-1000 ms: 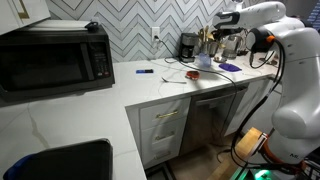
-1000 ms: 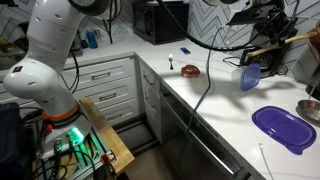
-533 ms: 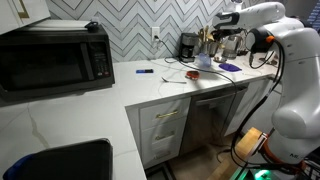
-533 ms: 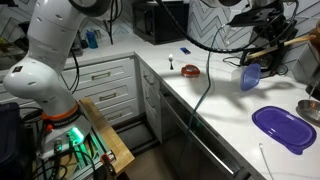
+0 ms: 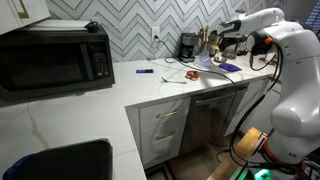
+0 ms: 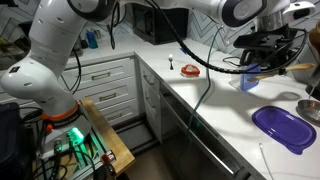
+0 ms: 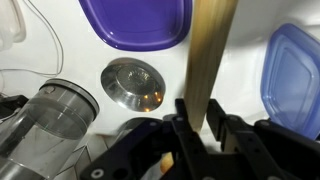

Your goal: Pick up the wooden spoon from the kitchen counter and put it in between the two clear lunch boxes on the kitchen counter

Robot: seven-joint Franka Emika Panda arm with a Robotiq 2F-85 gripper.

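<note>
Through the wrist camera, my claw (image 7: 208, 128) is clenched on the wooden spoon (image 7: 214, 60). The spoon shows as a flat, smooth, pale tan shaft that rises from between the black fingers (image 7: 184, 120) toward 12 o'clock and runs out of frame. Its bowl is out of sight.

Beneath it is the counter (image 7: 60, 45), glossy white with faint grey veining. From the spoon:
- At 11 o'clock lies a purple lid (image 7: 135, 20), matte plastic with rounded corners.
- At 3 o'clock is a translucent blue plastic piece (image 7: 295, 80) with a raised rim.
- At 9 o'clock sits a round metal disc (image 7: 133, 83), brushed and shiny, with a small centre dimple.
- At 8 o'clock there is a clear ribbed jar (image 7: 50, 120), tilted.

In an exterior view, the claw (image 5: 232, 40) hangs over the far end of the L-shaped counter (image 5: 110, 100), near the purple lid (image 5: 228, 67). A black microwave (image 5: 55, 55) stands against a grey-and-white herringbone tile wall (image 5: 130, 25). White drawers (image 5: 160, 125) with bar handles sit below the counter, and a black sink (image 5: 60, 160) is set into its near corner.
</note>
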